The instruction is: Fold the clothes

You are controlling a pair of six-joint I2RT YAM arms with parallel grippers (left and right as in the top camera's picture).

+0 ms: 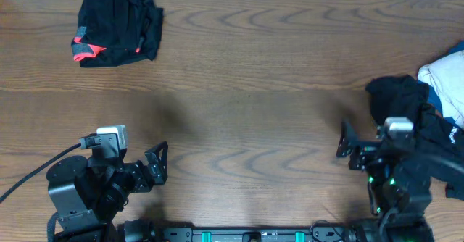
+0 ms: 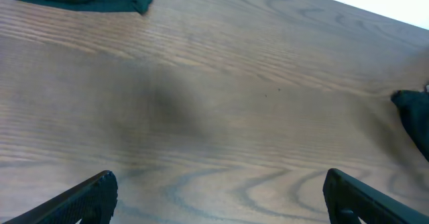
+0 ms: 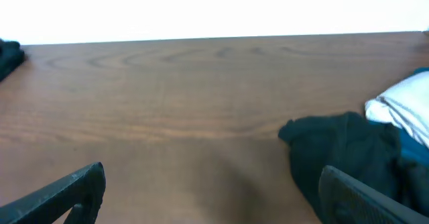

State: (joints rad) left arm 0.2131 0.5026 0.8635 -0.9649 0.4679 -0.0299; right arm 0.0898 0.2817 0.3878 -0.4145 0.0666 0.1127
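overhead: folded black garment (image 1: 119,24) far left, coral band (image 1: 88,51); clothes pile (image 1: 406,97) right
writing: white print (image 1: 454,132) on pile, unreadable
left gripper (image 1: 158,164): fingers apart, empty
right gripper (image 1: 344,144): fingers apart, empty

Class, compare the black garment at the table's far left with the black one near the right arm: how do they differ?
The far-left garment shows a coral-red band; the right-hand garment shows a white print. The far-left garment lies alone; the right-hand garment lies right beside a white cloth. Both are black, crumpled, and rest on the wooden table.
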